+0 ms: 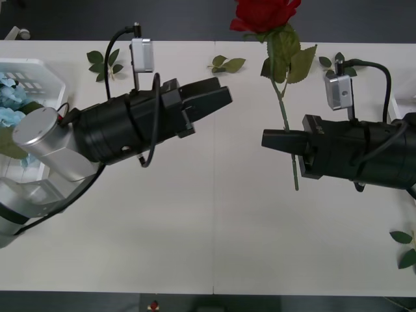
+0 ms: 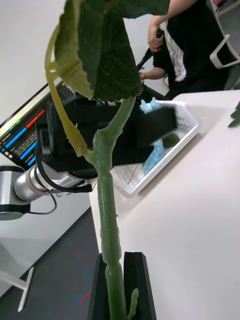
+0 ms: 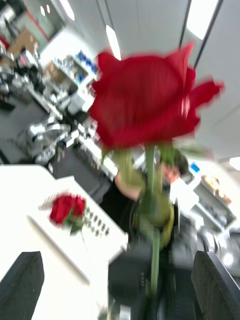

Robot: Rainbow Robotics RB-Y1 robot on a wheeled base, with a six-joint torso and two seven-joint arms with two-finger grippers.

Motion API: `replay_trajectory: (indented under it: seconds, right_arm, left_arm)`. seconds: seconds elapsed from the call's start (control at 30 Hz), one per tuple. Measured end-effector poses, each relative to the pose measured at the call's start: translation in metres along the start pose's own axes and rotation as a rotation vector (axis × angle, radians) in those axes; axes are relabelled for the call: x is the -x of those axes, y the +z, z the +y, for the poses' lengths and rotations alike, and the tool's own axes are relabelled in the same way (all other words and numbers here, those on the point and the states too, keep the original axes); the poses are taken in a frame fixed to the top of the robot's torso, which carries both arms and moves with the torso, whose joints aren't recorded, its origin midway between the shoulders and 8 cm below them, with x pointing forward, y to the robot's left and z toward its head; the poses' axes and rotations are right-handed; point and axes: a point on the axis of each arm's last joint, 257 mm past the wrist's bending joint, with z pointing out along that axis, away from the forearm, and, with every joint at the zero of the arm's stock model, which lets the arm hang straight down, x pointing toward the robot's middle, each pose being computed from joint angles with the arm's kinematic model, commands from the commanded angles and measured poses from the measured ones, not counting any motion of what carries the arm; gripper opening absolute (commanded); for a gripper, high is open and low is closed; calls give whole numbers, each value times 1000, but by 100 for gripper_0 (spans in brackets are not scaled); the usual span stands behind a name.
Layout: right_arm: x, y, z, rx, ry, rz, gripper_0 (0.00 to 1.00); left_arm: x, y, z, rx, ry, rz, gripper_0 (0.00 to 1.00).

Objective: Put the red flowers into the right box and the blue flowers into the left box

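My right gripper (image 1: 272, 140) is shut on the green stem of a red rose (image 1: 263, 14) and holds it upright above the table's middle right. The right wrist view shows the stem (image 2: 109, 210) pinched between the black fingers. My left gripper (image 1: 218, 97) hovers open to the left of it, pointing at the rose (image 3: 147, 100). Beyond the held flower lies another red rose (image 3: 67, 207) in the right box (image 3: 112, 240). The left box (image 1: 45, 73), at the far left, holds blue flowers (image 1: 10, 97).
Loose green leaf sprigs lie along the table's far side (image 1: 104, 64) (image 1: 227, 64) (image 1: 338, 63), and one near the right edge (image 1: 406, 247). A seam runs down the table's middle. A person sits behind the left box.
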Motion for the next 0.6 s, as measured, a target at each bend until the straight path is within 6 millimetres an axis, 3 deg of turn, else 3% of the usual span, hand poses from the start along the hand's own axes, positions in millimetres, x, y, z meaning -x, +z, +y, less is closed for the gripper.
replay_trajectory:
  seconds: [0.17, 0.3, 0.43, 0.6]
  right_arm:
    - [19, -24, -15, -61, -30, 22, 0]
    - [21, -55, -35, -103, 6, 78, 0]
    - [21, -92, -71, -186, 62, 129, 0]
    - [24, -141, -113, -310, 105, 212, 0]
  left_arm:
    - [-18, -54, 14, 50, 15, 140, 85]
    - [-21, -91, 24, 99, 52, 247, 85]
    - [-18, -123, 35, 159, 96, 340, 85]
    - [-11, -149, 45, 218, 134, 409, 85]
